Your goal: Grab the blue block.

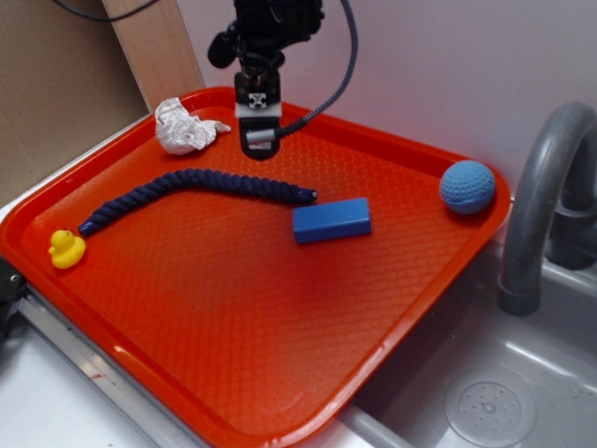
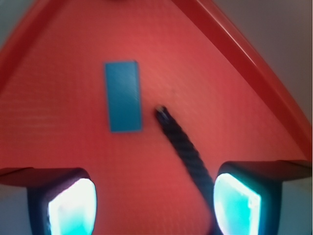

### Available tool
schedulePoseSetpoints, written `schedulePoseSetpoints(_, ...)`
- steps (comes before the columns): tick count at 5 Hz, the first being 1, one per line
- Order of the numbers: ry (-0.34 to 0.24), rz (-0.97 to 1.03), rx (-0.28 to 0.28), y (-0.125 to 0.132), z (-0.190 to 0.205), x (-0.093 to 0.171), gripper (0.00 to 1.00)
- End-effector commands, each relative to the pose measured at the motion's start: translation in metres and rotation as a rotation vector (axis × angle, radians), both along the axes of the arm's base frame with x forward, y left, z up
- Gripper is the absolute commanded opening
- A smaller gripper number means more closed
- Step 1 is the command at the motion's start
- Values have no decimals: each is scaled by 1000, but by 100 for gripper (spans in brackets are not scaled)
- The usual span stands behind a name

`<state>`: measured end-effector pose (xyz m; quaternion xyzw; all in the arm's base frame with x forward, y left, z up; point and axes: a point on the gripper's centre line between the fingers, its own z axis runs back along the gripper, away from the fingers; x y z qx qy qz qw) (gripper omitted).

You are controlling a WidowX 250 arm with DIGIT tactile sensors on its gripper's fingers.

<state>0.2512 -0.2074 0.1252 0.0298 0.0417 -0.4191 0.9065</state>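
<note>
Blue block [image 1: 331, 220] (smooth, flat-faced brick) on pebbled red tray [image 1: 233, 327], braided rope [image 1: 196, 187] alongside, pincer [image 2: 155, 203] spread.

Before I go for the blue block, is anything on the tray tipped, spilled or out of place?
Nothing stands out. The blue block lies flat on the red tray, apart from the rope whose end stops just short of it. The ball, duck and crumpled paper sit separately. The gripper hangs open, holding nothing.
</note>
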Motion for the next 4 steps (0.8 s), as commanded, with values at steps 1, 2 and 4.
schedulePoseSetpoints(1, 61, -19, -39, -23, -29, -12, 100)
schedulePoseSetpoints(2, 100, -34, 25, -25, -52, -13, 100)
schedulePoseSetpoints(4, 177, -63, 51, -44, -83, -16, 100)
